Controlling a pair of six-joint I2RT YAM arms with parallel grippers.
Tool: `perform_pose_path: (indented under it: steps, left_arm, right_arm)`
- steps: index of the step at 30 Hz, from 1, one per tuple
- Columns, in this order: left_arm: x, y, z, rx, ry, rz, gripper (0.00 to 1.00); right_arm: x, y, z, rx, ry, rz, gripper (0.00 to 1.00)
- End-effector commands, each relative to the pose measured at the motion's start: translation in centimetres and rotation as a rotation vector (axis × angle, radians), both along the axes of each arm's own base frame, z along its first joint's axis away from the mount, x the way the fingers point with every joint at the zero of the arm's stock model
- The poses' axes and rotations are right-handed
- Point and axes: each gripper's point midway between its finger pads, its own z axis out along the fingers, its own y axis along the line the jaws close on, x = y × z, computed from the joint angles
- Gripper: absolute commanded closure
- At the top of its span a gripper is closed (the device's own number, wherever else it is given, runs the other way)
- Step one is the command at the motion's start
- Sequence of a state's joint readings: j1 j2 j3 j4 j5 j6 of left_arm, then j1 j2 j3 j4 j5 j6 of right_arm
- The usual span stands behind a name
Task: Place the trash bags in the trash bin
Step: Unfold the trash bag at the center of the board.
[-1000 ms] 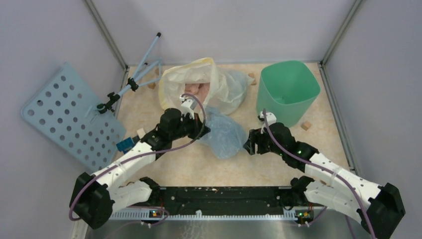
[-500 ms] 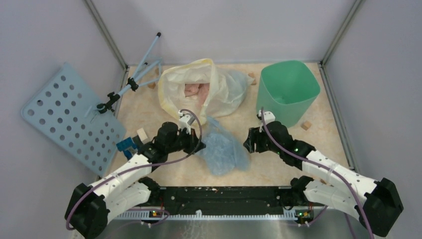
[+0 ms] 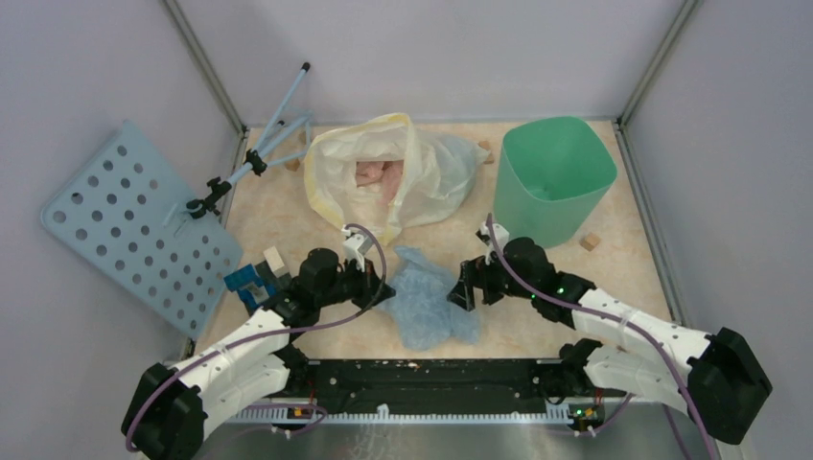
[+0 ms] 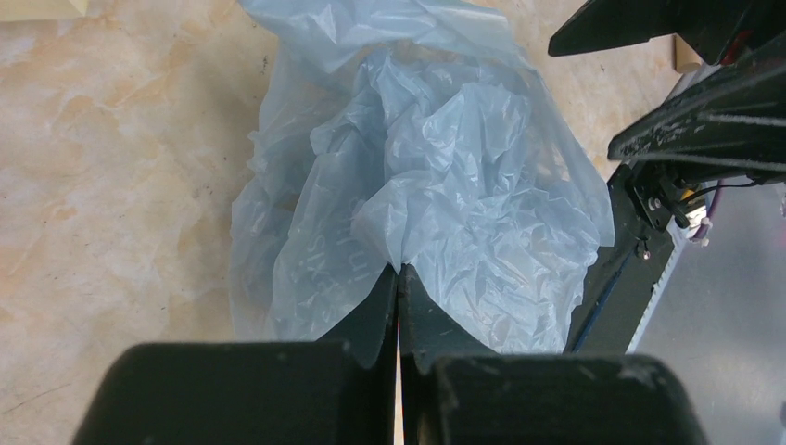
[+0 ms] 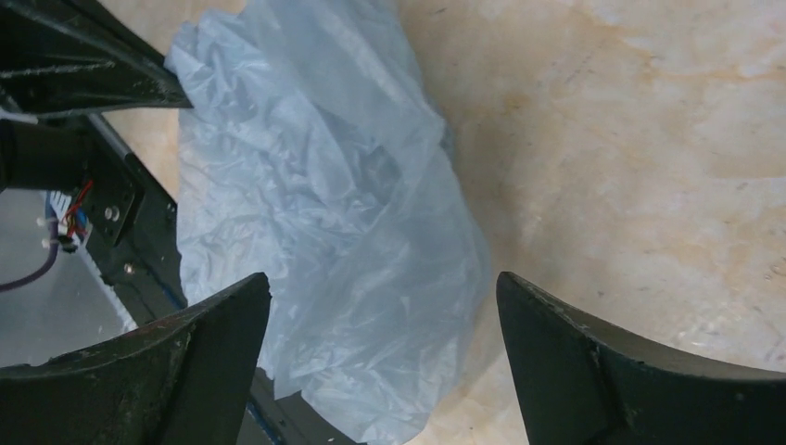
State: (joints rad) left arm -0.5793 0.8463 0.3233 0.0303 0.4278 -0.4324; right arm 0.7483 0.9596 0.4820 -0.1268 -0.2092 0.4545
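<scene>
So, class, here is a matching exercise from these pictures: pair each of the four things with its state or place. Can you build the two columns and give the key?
Column A
1. left tool
2. right tool
3. trash bin
4. whitish bag

Column B
a. open wide, pointed at the blue bag, gripping nothing
b. standing upright at the far right, mint green
c. shut on a fold of the trash bag
d. lying at the far middle, yellow-rimmed mouth gaping

Pairs: 1-c, 2-a, 3-b, 4-d
</scene>
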Motion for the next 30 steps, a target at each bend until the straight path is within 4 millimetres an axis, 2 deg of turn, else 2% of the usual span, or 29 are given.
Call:
perform_pose_path:
  steps: [1,5,9,16,18,22,25,27,30]
  left_arm:
    - [0.3,-0.6,1.2,-0.032,-0.062,-0.036,1.0]
    - [0.3,-0.6,1.2,-0.032,-0.062,-0.042,1.0]
    - [0.2,-0.6,1.4,-0.032,-0.067,-0.043,1.0]
    - [0.4,-0.4,1.5,-0.019,-0.076,-0.032,1.0]
    - [0.4,-0.3,1.5,-0.015,-0.075,-0.031,1.0]
    - [0.5,-0.3,1.5,-0.013,-0.074,-0.029,1.0]
    - [0.5,-0.3,1.7,-0.013,-0.077,-0.024,1.0]
    - [0.5,-0.2,2.0,-0.013,-0.082,-0.02,0.87]
    - [0.5,0.3,2.6,-0.007,-0.078,0.008,0.67]
  right_arm:
    - [0.1,3.4,3.3,0.044,-0.136,0.145,0.09]
    - [2.5,3.9,3.9,-0.064,-0.228,0.122,0.19]
    - [4.2,5.6,4.9,-0.074,-0.261,0.136,0.34]
    - [6.2,8.4,5.2,-0.072,-0.27,0.158,0.37]
    - [6.5,9.1,5.4,-0.069,-0.275,0.17,0.4]
    - [6.9,10.4,4.9,-0.065,-0.259,0.193,0.58]
    - [7.2,10.8,4.7,-0.072,-0.258,0.19,0.81]
    - [7.3,10.4,4.8,-0.08,-0.265,0.17,1.0]
    - [7.5,9.4,5.6,-0.08,-0.296,0.131,1.0]
